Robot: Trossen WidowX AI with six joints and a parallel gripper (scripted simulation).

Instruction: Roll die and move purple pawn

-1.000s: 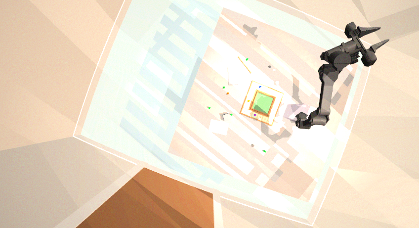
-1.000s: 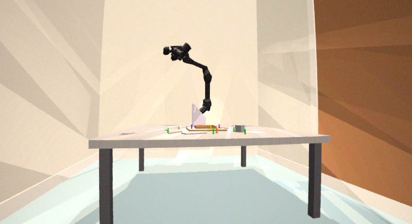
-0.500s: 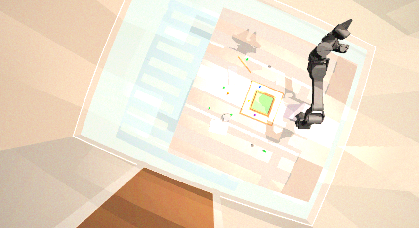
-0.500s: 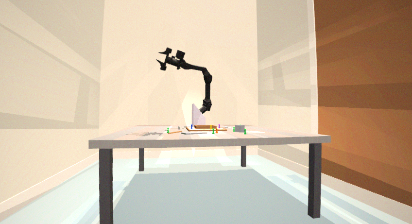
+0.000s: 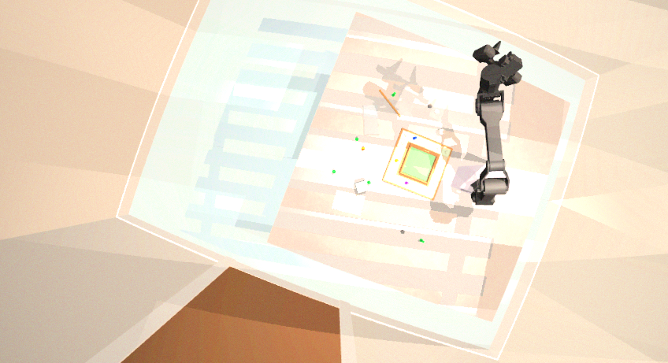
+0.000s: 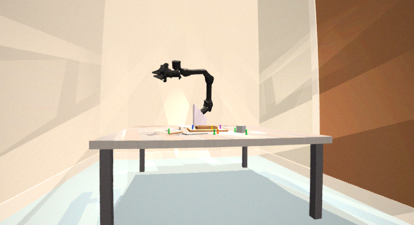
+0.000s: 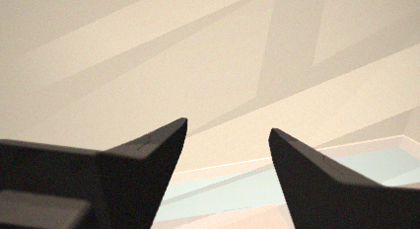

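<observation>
End effector (image 6: 154,73) partly open, nothing between the fingers, held high and level, aimed out at the wall rather than down, so no grasp is set up yet. Far below it on the bench (image 6: 203,141), the tray (image 5: 417,163) sits inside the board; purple pawn (image 5: 406,183) on the board's far edge. I cannot pick out the die for certain; the pale cube (image 5: 360,186) beyond the board may be it.

Purple pawn (image 5: 406,183) upright on board's edge, green-floored tray (image 5: 418,163) at centre.
</observation>
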